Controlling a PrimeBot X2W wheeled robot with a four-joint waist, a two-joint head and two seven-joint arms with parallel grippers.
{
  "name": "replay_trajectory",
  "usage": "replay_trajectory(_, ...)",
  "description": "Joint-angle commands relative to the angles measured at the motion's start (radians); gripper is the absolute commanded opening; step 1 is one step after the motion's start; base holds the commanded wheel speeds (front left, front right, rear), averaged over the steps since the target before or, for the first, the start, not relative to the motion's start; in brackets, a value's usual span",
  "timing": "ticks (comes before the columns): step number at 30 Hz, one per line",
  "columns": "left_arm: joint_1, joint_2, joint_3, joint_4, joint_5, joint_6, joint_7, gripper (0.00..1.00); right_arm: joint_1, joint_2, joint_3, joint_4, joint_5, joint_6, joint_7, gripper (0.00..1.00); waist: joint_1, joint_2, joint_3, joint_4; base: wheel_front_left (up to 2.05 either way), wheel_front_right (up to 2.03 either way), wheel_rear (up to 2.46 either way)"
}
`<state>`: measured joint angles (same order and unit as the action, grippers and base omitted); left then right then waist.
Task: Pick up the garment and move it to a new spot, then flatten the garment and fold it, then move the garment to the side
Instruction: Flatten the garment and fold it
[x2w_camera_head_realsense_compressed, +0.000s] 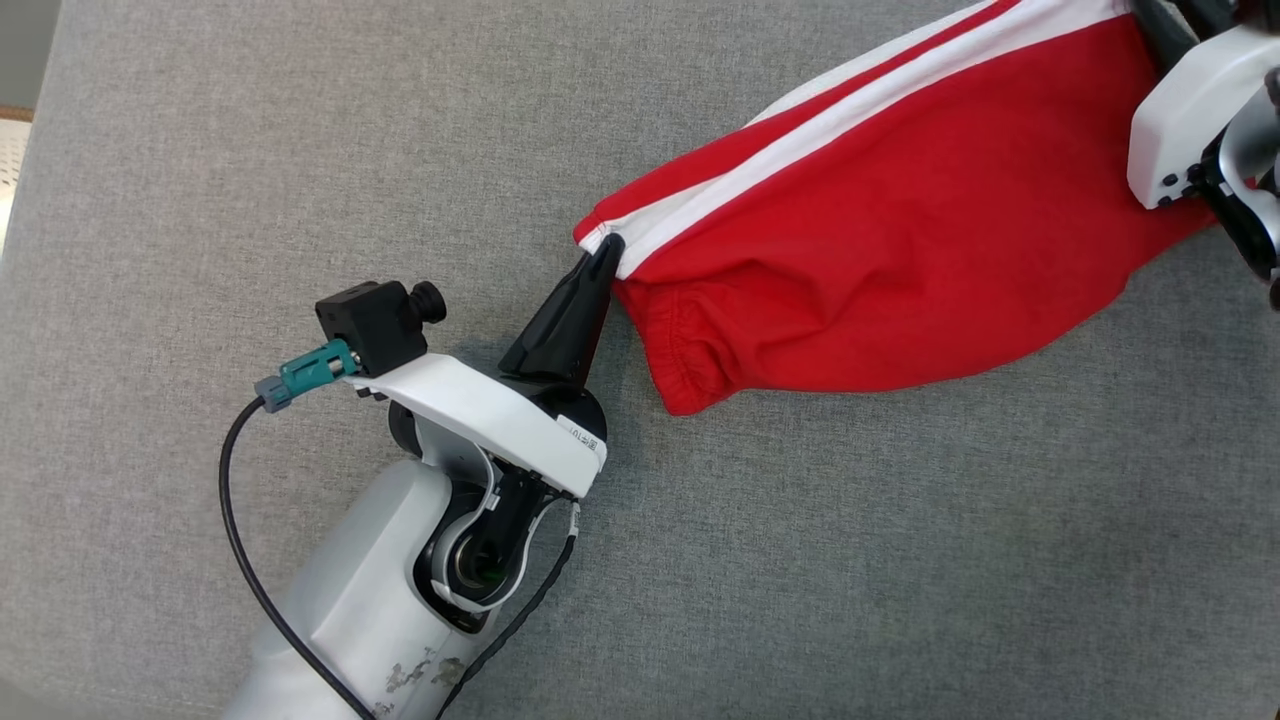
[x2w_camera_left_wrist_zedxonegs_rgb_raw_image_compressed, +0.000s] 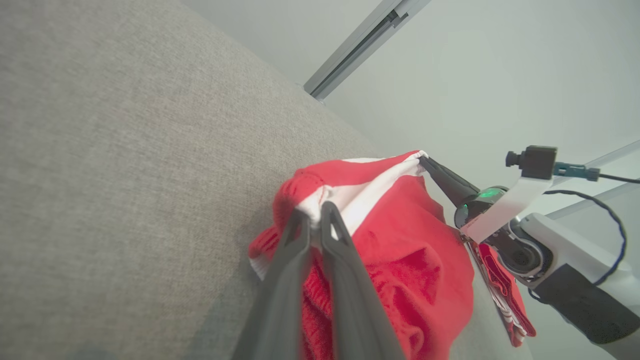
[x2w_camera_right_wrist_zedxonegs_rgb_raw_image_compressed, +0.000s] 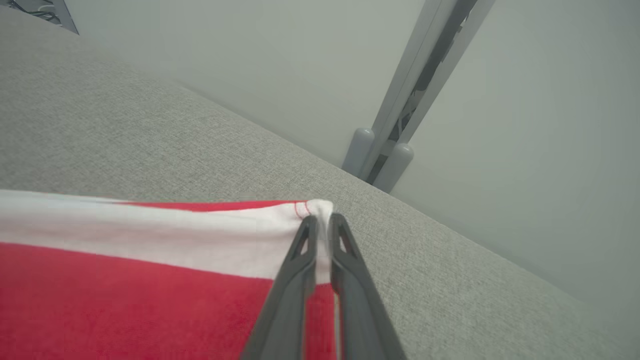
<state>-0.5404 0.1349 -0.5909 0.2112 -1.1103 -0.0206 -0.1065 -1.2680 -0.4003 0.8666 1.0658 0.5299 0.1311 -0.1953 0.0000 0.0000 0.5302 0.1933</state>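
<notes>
One garment (x2w_camera_head_realsense_compressed: 900, 250) spans, pinched, between left pincer (x2w_camera_head_realsense_compressed: 605, 255) and right pincer (x2w_camera_right_wrist_zedxonegs_rgb_raw_image_compressed: 322, 222).

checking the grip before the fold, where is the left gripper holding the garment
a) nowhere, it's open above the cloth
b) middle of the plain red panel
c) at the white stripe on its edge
c: the left gripper is shut on the garment right at its edge, with the white stripe pinched between the fingertips.
</notes>
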Motion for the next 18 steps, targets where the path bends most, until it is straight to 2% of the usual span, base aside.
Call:
replay_trajectory(1, -0.012, -0.001, -0.001, 0.011, 0.001, 0.001, -0.001, 0.27, -0.015, 0.002, 0.011, 0.011, 0.013, -0.001, -0.013, 0.98, 0.0000, 0.0000, -0.003, -0.002, 0.00, 0.00, 0.00)
replay_trajectory(2, -0.015, -0.001, -0.001, 0.014, 0.002, 0.003, -0.002, 0.32, -0.018, 0.004, 0.021, 0.015, 0.018, -0.001, -0.018, 1.00, 0.0000, 0.0000, -0.004, -0.003, 0.00, 0.00, 0.00)
replay_trajectory(3, -0.017, -0.001, -0.001, 0.018, 0.005, 0.006, -0.002, 0.45, -0.019, 0.005, 0.030, 0.020, 0.024, -0.001, -0.025, 1.00, 0.0000, 0.0000, -0.006, -0.005, 0.00, 0.00, 0.00)
replay_trajectory(4, -0.019, 0.000, -0.001, 0.021, 0.008, 0.009, -0.003, 0.67, -0.021, 0.006, 0.036, 0.023, 0.030, -0.001, -0.031, 1.00, 0.0000, 0.0000, -0.008, -0.008, 0.00, 0.00, 0.00)
replay_trajectory(5, -0.020, 0.002, 0.000, 0.024, 0.012, 0.015, -0.005, 1.00, -0.023, 0.006, 0.040, 0.025, 0.037, -0.001, -0.039, 1.00, 0.0000, 0.0000, -0.011, -0.012, 0.00, 0.00, 0.00)
replay_trajectory(11, -0.009, 0.026, 0.013, 0.019, 0.058, 0.055, -0.052, 1.00, -0.006, 0.020, 0.047, 0.000, 0.068, -0.001, -0.068, 1.00, 0.0000, 0.0000, -0.045, -0.041, 0.00, 0.00, 0.00)
replay_trajectory(18, 0.062, 0.086, 0.022, -0.021, 0.230, 0.163, -0.143, 1.00, 0.122, 0.002, -0.059, -0.166, 0.054, -0.001, -0.071, 1.00, 0.0000, 0.0000, -0.114, -0.077, 0.00, 0.00, 0.00)
